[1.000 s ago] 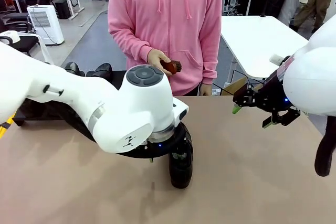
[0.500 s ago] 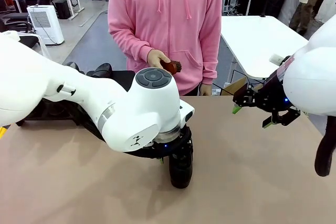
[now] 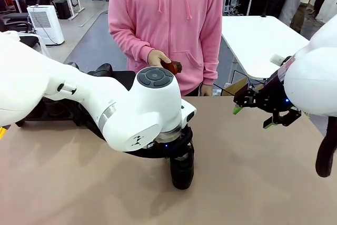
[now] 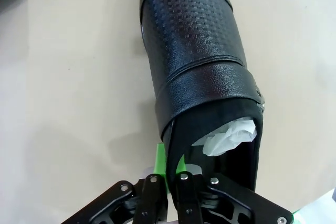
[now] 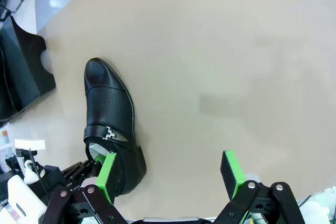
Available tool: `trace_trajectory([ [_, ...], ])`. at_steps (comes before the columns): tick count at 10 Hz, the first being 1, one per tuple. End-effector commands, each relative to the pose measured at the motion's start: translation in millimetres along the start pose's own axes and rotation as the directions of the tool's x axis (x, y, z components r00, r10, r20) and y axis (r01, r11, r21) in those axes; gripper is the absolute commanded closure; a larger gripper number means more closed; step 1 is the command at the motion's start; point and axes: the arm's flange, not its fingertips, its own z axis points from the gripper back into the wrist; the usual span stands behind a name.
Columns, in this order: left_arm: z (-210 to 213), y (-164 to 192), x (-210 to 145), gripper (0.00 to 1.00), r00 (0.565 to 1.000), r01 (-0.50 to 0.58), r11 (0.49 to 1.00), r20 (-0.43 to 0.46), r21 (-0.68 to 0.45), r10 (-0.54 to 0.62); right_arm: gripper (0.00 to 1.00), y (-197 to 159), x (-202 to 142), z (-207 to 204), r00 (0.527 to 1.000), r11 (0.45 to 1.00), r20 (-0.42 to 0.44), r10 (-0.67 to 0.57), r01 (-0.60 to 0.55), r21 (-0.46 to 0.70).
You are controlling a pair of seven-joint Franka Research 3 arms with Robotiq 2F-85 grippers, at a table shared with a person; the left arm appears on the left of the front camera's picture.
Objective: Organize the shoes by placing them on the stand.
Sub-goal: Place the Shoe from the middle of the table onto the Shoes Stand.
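Note:
A glossy black shoe (image 3: 182, 171) stands on the tan table near the front middle, with white paper stuffed inside (image 4: 231, 135). My left gripper (image 3: 176, 154) is shut on the shoe's side wall at the heel opening, one green pad inside and one outside (image 4: 171, 159). The same shoe (image 5: 113, 116) lies well to the left of my right gripper (image 5: 169, 170), whose green pads stand wide apart with nothing between them. That right gripper (image 3: 253, 117) hovers open over the table's right side. Two more shoes (image 3: 101, 70) sit on the black stand (image 3: 125, 77) at the far left, mostly hidden by my left arm.
A person in a pink hoodie stands at the far edge holding a small reddish-brown brush (image 3: 171, 67). A corner of the stand (image 5: 23, 74) appears left of the shoe. A white table (image 3: 263, 38) stands behind at the right.
My left arm has shifted a little to the right, and the shoe in its grip has moved slightly with it. The right arm and the person's hand stay still.

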Motion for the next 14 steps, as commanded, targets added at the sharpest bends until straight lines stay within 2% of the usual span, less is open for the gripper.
trace_trajectory([
  [1, 7, -4, 3, 1.0, 0.999, 0.048, 0.999, -0.005, 0.016, -0.048, 0.0, 0, 3, 2, 1.0, 1.0, -0.006, 0.012, -0.012, 0.015],
  [3, 25, -3, 2, 1.0, 0.996, 0.092, 0.996, -0.001, 0.011, -0.092, 0.0, 0, 3, 2, 1.0, 1.0, -0.006, 0.012, -0.012, 0.015],
  [4, 49, 6, 4, 1.0, 0.996, 0.08, 0.997, 0.04, -0.022, -0.08, 0.0, 0, 3, 2, 1.0, 1.0, -0.006, 0.012, -0.012, 0.015],
  [6, 89, 35, 23, 1.0, 0.987, 0.041, 0.999, 0.156, -0.034, -0.035, 0.0, 0, 3, 2, 1.0, 1.0, -0.006, 0.012, -0.012, 0.015],
  [8, 121, 81, 60, 1.0, 0.955, -0.024, 0.999, 0.296, 0.026, 0.016, 0.0, 0, 3, 2, 1.0, 1.0, -0.006, 0.012, -0.012, 0.015],
  [10, 125, 116, 95, 1.0, 0.918, -0.09, 0.99, 0.394, 0.112, 0.039, 0.0, 0, 3, 2, 1.0, 1.0, -0.006, 0.012, -0.012, 0.015],
  [14, 90, 145, 135, 1.0, 0.875, -0.193, 0.978, 0.466, 0.078, 0.135, 0.0, 0, 3, 2, 1.0, 1.0, -0.006, 0.012, -0.012, 0.015],
])
